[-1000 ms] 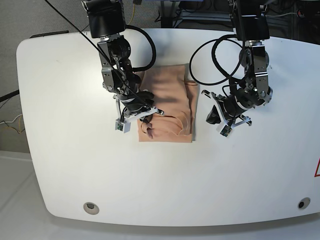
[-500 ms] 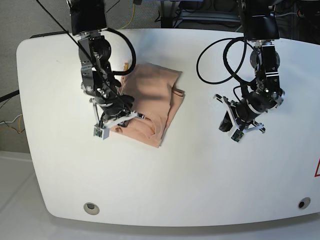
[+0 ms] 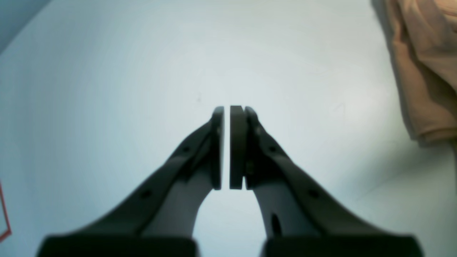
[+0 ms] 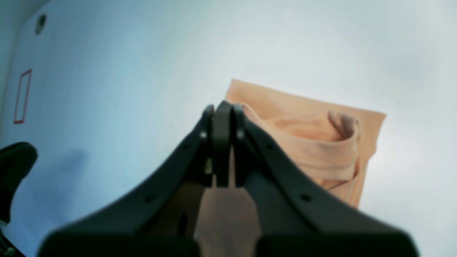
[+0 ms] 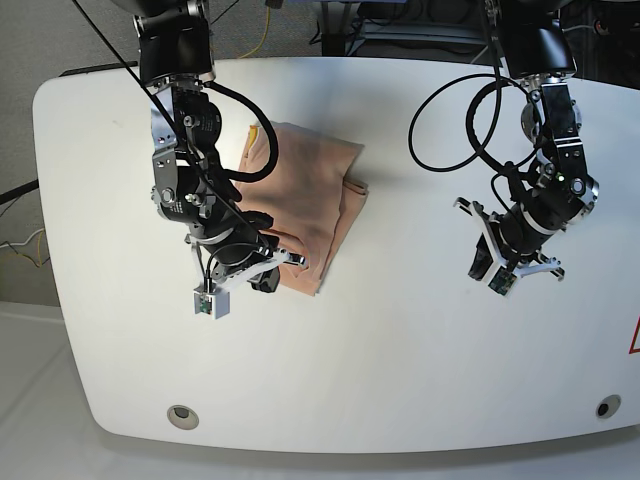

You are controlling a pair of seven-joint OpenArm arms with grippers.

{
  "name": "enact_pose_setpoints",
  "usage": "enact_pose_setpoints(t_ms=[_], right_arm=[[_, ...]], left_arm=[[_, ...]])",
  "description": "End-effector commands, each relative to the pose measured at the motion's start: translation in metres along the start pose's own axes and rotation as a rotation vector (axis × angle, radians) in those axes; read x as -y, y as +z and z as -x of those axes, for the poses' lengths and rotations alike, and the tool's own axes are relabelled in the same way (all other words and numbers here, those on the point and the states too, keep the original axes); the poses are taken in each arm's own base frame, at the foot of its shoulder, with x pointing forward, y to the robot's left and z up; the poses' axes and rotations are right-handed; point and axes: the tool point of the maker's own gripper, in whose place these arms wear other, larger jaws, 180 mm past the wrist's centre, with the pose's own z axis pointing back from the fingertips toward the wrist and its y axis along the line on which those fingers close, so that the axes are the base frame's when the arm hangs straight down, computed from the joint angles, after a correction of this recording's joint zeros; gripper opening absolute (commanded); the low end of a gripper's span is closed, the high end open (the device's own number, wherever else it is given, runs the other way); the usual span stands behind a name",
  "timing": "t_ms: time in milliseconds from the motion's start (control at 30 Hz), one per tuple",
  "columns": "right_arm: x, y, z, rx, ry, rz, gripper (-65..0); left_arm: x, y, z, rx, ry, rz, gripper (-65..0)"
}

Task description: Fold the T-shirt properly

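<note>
The right end effector [image 5: 268, 275] is shut above the folded T-shirt [image 5: 305, 205], holding nothing; the left end effector [image 3: 227, 146], pressed together, holds nothing. Dragging risks unravelling the folds.

No readable text, labels or numbers; only red outline mark [image 4: 22, 96] on table [image 5: 400, 380].

The right arm [image 5: 185, 190] reaches down on the base view's left side, its wrist bent so the right gripper [image 4: 222, 110] points low and forward, its jaws pressed together above the T-shirt [image 4: 314, 142], holding nothing. The left arm [image 5: 555, 150] hangs on the other side, well apart from it. The left gripper [image 3: 228, 110] points down at the table [image 3: 142, 71], its jaws all but together with only a thin slit between them, holding nothing.
</note>
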Motion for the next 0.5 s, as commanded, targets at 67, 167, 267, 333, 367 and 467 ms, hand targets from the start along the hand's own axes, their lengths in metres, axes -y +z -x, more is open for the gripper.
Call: enact_pose_setpoints(t_ms=[67, 167, 267, 333, 367, 467], right_arm=[[-0.008, 0.008, -0.012, 0.020, 0.019, -0.021, -65.0], [0.011, 0.012, -0.006, -0.013, -0.004, 0.018, -65.0], [0.025, 0.020, -0.003, -0.018, -0.021, 0.047, -65.0], [0.036, 0.026, -0.005, -0.008, -0.024, 0.069, -65.0], [0.045, 0.030, -0.003, -0.012, -0.023, 0.090, -65.0], [0.067, 0.039, 0.000, -0.011, -0.025, 0.141, -65.0]], left_arm=[[-0.017, 0.011, 0.005, -0.024, -0.019, -0.043, -63.3], [-0.023, 0.019, 0.023, -0.053, 0.013, -0.067, -63.3], [-0.030, 0.027, 0.041, -0.083, 0.045, -0.093, -63.3], [-0.034, 0.032, 0.051, -0.101, 0.062, -0.108, -63.3], [-0.036, 0.034, 0.055, -0.109, 0.069, -0.116, -63.3], [-0.043, 0.045, 0.073, -0.146, 0.087, -0.143, -63.3]])
